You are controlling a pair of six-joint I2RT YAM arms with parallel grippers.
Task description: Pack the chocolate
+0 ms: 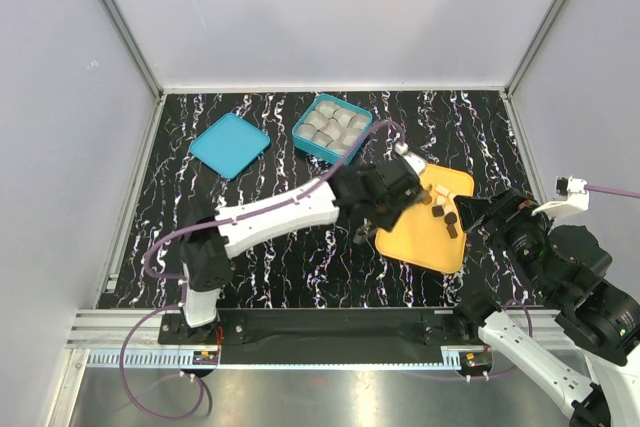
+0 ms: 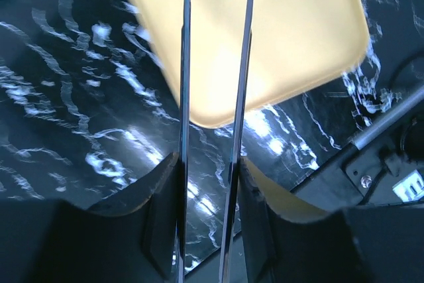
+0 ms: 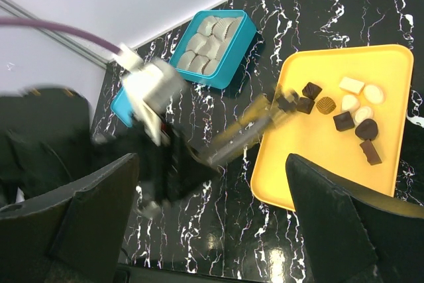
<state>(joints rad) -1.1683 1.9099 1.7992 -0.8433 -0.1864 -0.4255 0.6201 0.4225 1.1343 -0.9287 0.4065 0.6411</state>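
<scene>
Yellow tray (image 1: pixel 415 247) on the right of the table carries the chocolate (image 3: pixel 344 120), where the left gripper (image 3: pixel 283 105), blades narrowly parted, moves high up by its left edge, a piece (image 3: pixel 292 102) gripped or not we cannot tell, so an off-centre pinch could flick it away; right gripper (image 3: pixel 212 164) gapes.

Brown and cream chocolate pieces (image 3: pixel 343 121) lie on the yellow tray (image 3: pixel 318 157).

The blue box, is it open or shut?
Open. The blue box has no cover on it: the grey paper cups inside show, and the flat blue lid lies beside it, not touching.
</scene>
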